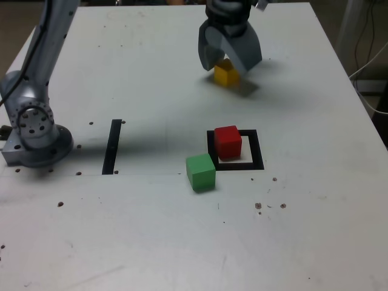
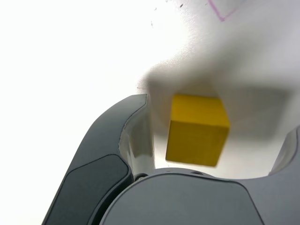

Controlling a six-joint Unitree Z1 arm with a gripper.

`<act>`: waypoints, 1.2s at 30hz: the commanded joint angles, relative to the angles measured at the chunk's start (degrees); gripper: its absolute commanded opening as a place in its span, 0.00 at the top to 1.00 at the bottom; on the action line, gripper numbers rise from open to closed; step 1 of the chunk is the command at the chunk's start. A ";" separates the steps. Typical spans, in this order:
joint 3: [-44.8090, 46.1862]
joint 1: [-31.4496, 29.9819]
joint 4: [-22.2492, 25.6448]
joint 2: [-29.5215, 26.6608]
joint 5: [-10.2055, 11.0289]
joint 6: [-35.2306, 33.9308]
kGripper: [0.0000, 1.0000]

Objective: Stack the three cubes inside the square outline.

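At the far side of the white table sits the yellow cube (image 1: pixel 227 74) (image 2: pixel 197 129). My gripper (image 1: pixel 229 57) (image 2: pixel 218 117) hangs open over it, one finger on each side, with gaps showing between the fingers (image 2: pixel 108 154) and the cube. The red cube (image 1: pixel 228 141) stands inside the square outline (image 1: pixel 253 162), toward the exterior view's left part of it. The green cube (image 1: pixel 200 172) rests on the table just outside the outline's near corner, on the exterior view's left.
A straight black tape strip (image 1: pixel 112 145) lies on the exterior view's left, beside the arm's base (image 1: pixel 33 130). Cables (image 1: pixel 370 60) hang past the table's edge on the exterior view's right. A pink mark (image 2: pixel 220 9) shows on the table in the wrist view.
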 commanded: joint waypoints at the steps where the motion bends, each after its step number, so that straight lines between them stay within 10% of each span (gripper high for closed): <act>1: 0.64 0.09 -0.61 0.45 0.27 -0.28 0.03; 14: 1.93 -0.52 -1.36 1.17 1.90 -3.65 0.18; 24: 1.95 -1.83 -1.32 0.89 3.98 -6.21 0.62; 36: 1.96 -2.01 -0.92 0.56 3.99 -6.21 0.64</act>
